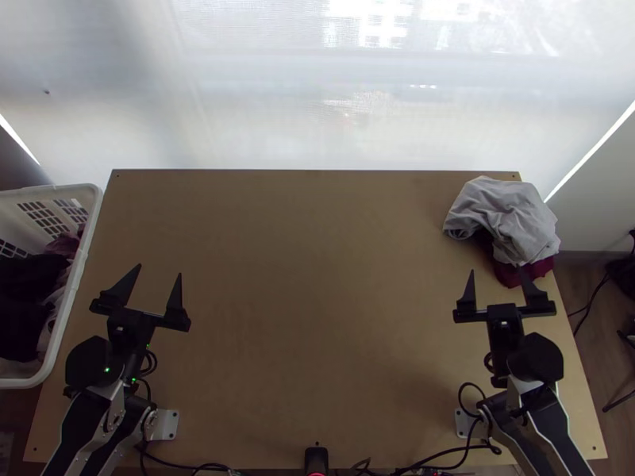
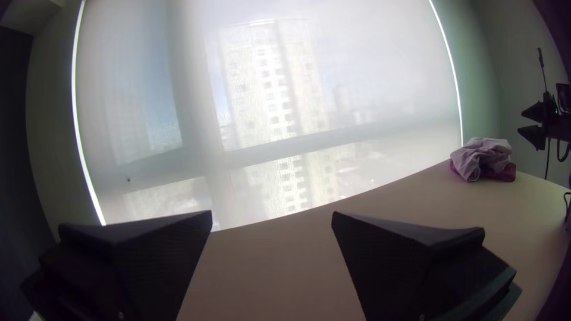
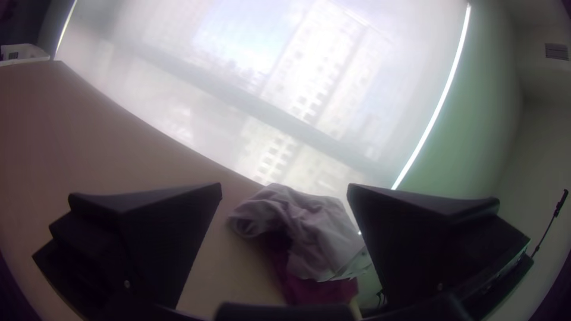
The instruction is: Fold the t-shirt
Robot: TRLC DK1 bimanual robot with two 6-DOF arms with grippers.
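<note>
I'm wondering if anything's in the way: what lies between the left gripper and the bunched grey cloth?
Just bare wooden table: the top view shows nothing lying between the left gripper and the bunched grey cloth.

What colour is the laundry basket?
The laundry basket is white, best seen in the top view.

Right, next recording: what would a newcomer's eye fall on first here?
Probably the grey cloth, bunched over a dark red one at the table's far right corner. Next, the white basket holding dark cloth, beside the left edge. Then the left tool and right tool, both open and empty, above the table's two sides.
</note>
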